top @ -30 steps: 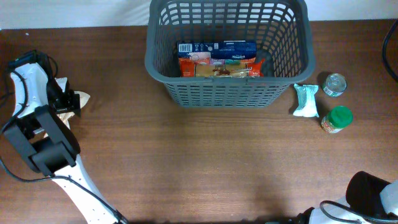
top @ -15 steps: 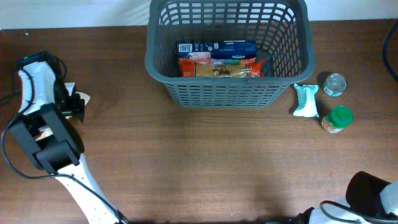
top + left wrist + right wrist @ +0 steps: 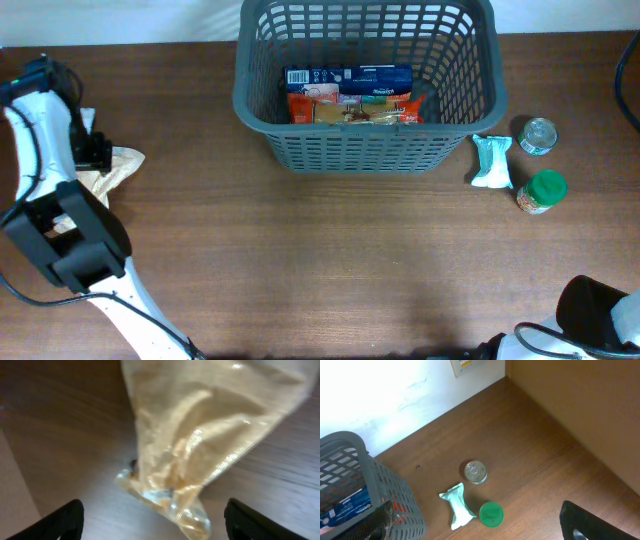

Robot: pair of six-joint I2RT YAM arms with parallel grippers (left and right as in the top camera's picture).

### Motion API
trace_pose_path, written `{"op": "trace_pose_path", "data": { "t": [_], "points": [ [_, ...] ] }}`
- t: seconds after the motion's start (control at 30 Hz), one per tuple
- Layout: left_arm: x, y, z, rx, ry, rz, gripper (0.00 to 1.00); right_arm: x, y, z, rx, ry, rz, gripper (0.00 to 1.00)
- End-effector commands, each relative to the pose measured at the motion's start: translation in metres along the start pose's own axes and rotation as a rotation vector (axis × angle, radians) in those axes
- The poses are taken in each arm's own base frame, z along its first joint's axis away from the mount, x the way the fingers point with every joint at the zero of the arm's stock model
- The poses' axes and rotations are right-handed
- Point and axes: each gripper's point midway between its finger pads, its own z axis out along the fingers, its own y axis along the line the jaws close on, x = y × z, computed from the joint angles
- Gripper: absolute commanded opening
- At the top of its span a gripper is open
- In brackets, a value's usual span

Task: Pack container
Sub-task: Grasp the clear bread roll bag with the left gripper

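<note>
The dark grey basket [image 3: 365, 150] stands at the far middle of the table and holds a blue box [image 3: 348, 77] and a red-orange packet [image 3: 350, 108]. Its corner shows in the right wrist view [image 3: 350, 475]. My left gripper [image 3: 93, 150] is open at the far left, by a crumpled clear yellowish bag [image 3: 115, 165] lying on the table. In the left wrist view the bag [image 3: 200, 435] takes up the upper middle of the frame, and its lower end lies between the wide-apart fingers [image 3: 152, 522]. My right gripper [image 3: 477, 527] is open and empty, high above the table.
Right of the basket lie a pale green packet [image 3: 492, 162], a small round metal can [image 3: 538, 135] and a green-lidded jar [image 3: 543, 191]. They also show in the right wrist view: packet [image 3: 457, 505], can [image 3: 475, 472], jar [image 3: 490, 513]. A white wall runs behind the table.
My left arm has swung towards the far left, and more of the clear bag now shows beside the gripper. The right arm and the other items have not moved.
</note>
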Motion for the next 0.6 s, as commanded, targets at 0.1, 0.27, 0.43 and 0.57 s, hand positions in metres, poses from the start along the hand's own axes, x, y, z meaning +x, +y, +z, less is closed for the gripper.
{"op": "trace_pose_path", "data": {
  "t": [0.1, 0.27, 0.43, 0.57],
  "points": [
    [-0.009, 0.003, -0.001, 0.121, -0.090, 0.015, 0.82, -0.001, -0.003, 0.001, 0.014, -0.001, 0.006, 0.99],
    [-0.010, 0.002, 0.010, 0.150, -0.085, 0.024, 0.84, -0.001, -0.003, 0.001, 0.014, -0.001, 0.006, 0.99],
    [-0.007, -0.004, 0.034, 0.184, -0.036, 0.029, 0.83, -0.001, -0.003, 0.001, 0.014, -0.001, 0.006, 0.99],
    [-0.004, -0.006, 0.056, 0.198, 0.008, 0.026, 0.83, -0.001, -0.003, 0.001, 0.014, -0.001, 0.006, 0.99]
  ]
}}
